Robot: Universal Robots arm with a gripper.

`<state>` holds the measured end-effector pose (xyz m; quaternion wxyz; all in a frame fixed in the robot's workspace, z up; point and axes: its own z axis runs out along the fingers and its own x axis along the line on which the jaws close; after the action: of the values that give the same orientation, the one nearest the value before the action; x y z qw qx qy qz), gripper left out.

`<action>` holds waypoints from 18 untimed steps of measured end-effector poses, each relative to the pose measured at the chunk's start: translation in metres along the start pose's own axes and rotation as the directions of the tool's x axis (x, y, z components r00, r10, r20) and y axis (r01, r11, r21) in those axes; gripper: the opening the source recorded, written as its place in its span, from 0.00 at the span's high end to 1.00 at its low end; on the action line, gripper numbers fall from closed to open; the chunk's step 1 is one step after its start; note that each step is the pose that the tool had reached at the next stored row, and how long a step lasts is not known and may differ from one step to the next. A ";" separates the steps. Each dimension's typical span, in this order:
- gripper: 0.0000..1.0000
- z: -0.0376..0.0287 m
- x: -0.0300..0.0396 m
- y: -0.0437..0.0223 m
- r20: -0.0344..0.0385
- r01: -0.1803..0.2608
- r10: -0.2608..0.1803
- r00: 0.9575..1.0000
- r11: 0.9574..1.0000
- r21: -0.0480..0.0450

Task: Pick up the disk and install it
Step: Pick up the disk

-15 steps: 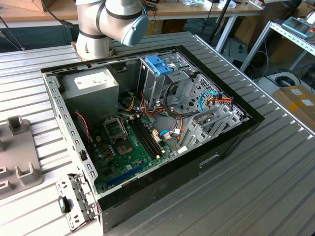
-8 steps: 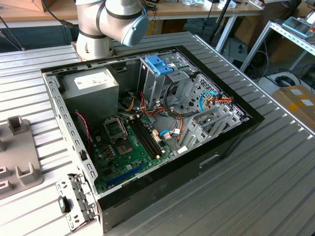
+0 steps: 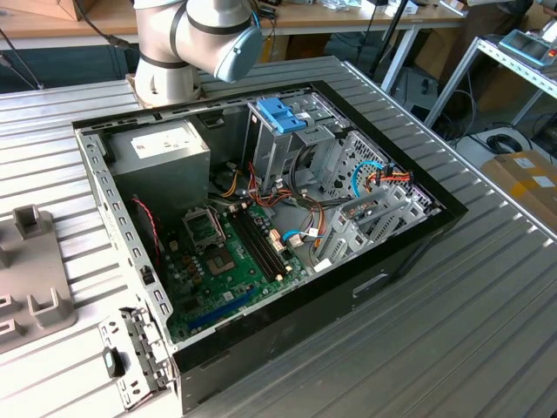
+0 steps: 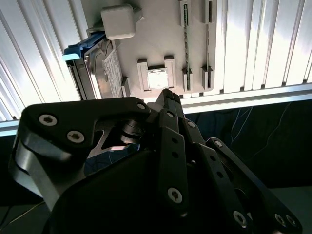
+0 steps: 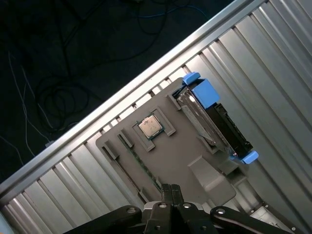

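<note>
The disk (image 5: 214, 122) is a grey metal drive framed by light-blue rails. It stands on edge in a slot of a grey holder plate (image 5: 183, 151) on the ribbed metal table. In the second wrist view the disk (image 4: 95, 66) shows at the plate's side. My gripper (image 5: 170, 188) hangs above the plate, apart from the disk, with its black fingers pressed together and nothing between them. In the second wrist view the gripper (image 4: 167, 95) tip points at the plate near a small square chip.
A processor chip (image 5: 150, 126) lies in a recess of the holder plate. The open computer case (image 3: 374, 279) holds a motherboard, a silver drive cage with a blue latch (image 3: 283, 113) and a grey power-supply box (image 3: 161, 152). The table edge (image 5: 122, 92) borders dark floor with cables.
</note>
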<state>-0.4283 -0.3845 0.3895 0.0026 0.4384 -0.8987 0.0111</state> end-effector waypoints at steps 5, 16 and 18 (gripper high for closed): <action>0.90 0.0000 0.0000 0.0000 0.000 0.004 -0.004 1.000 1.000 0.000; 0.90 0.0000 0.0000 0.0000 -0.001 0.013 -0.013 1.000 1.000 0.001; 0.90 0.0000 0.0000 0.0000 -0.001 0.016 -0.016 1.000 1.000 0.001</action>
<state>-0.4283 -0.3845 0.3895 0.0029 0.4454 -0.8952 0.0120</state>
